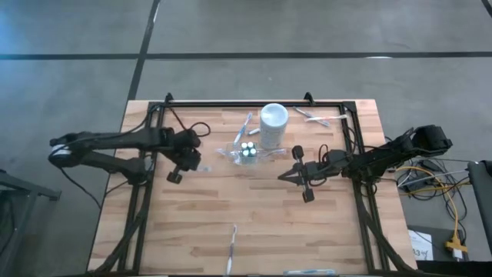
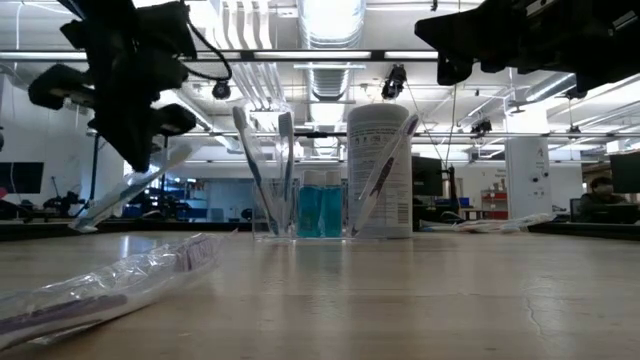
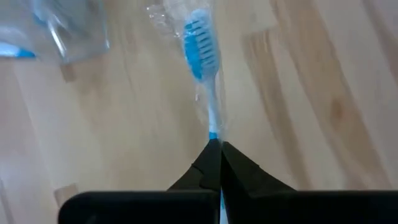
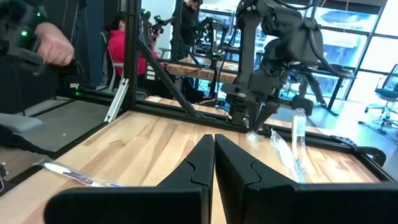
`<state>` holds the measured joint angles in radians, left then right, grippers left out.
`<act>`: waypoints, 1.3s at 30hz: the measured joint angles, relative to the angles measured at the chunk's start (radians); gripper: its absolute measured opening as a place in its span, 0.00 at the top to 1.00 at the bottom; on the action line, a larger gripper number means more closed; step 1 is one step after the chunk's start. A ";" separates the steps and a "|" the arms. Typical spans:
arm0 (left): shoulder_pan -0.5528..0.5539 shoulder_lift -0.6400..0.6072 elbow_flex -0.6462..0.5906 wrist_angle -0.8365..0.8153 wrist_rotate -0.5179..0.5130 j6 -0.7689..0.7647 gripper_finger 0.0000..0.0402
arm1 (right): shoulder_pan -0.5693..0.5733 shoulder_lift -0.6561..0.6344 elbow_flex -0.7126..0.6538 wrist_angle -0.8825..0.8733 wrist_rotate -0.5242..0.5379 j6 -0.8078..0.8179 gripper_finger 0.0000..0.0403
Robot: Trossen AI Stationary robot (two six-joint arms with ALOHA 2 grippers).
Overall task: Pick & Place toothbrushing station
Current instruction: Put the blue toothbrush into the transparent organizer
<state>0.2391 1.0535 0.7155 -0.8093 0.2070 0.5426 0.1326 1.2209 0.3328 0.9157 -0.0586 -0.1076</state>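
Clear holder (image 2: 275, 215) holds toothbrushes (image 2: 285, 150); teal tubes (image 2: 322, 210) stand between them.

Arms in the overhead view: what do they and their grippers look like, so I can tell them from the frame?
Both arms are dark, nearly black, jointed links with black cables looped along them. The left gripper and the right gripper each end in two matte black, angular fingers tapering to thin tips. Neither shows visible markings. In the high view, yellow and white cables trail beside the right arm's base.
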 joint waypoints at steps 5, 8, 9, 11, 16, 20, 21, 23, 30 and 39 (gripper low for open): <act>-0.060 -0.048 0.002 0.056 0.002 -0.150 1.00 | 0.011 0.011 0.003 -0.001 -0.088 0.012 0.98; -0.099 -0.087 0.016 0.065 0.002 -0.232 1.00 | 0.027 0.019 0.021 0.003 -0.122 -0.019 0.98; -0.116 -0.104 0.022 0.068 0.002 -0.257 1.00 | 0.030 0.022 0.037 0.012 -0.120 -0.019 0.98; -0.159 -0.137 0.036 0.079 0.002 -0.296 1.00 | 0.034 0.023 0.063 0.002 -0.102 0.011 0.98; -0.279 -0.208 0.077 0.214 -0.094 -0.365 1.00 | 0.036 0.041 0.179 -0.130 -0.110 0.088 0.89; -0.360 -0.233 0.101 0.391 -0.260 -0.436 1.00 | 0.034 0.090 0.285 -0.179 -0.009 0.131 0.74; -0.376 -0.233 0.104 0.441 -0.307 -0.450 1.00 | 0.031 0.113 0.311 -0.143 0.030 0.158 0.70; -0.405 -0.232 0.106 0.531 -0.380 -0.450 1.00 | 0.017 0.149 0.348 -0.067 0.080 0.195 0.62; -0.426 -0.194 0.105 0.711 -0.456 -0.411 1.00 | -0.053 0.259 0.496 -0.025 0.082 0.208 0.41; -0.425 -0.131 0.124 0.802 -0.499 -0.360 1.00 | -0.080 0.398 0.703 -0.170 0.077 0.152 0.35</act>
<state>-0.1864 0.9224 0.8399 -0.0074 -0.2924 0.1822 0.0525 1.6187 1.0360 0.7462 0.0182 0.0444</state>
